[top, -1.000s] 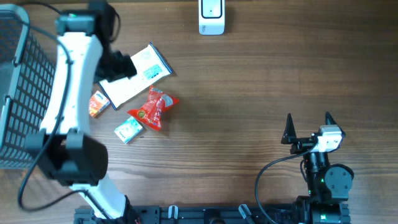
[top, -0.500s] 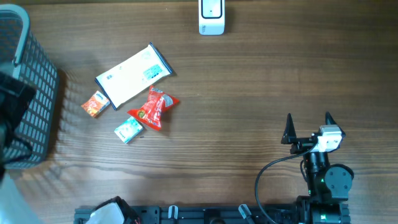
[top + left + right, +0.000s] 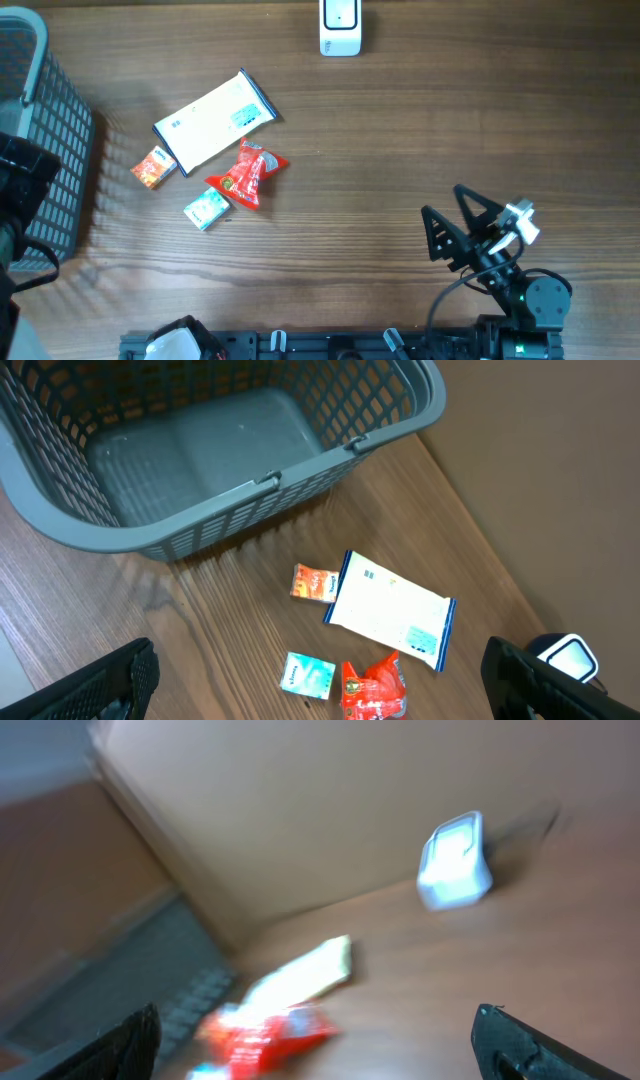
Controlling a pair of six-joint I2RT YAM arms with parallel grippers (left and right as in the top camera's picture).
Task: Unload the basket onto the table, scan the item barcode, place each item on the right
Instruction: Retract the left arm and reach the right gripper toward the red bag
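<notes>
Right end effector (image 3: 443, 202), wrist view blurred

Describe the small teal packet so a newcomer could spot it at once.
Find the grey basket at the table's left edge; four items lie beside it. The small teal packet sits nearest the robot's base, next to the red pouch, and is the only blue-green one.

Colour notes: worktop and items.
Worktop (image 3: 400, 130) brown with dark wood grain; basket (image 3: 250, 510) grey, open lattice walls; flat packet (image 3: 214, 120) white, blue edging, teal label; pouch (image 3: 246, 174) red; small packet (image 3: 153, 167) orange; small box (image 3: 206, 209) teal and white; scanner (image 3: 340, 27) white.
</notes>
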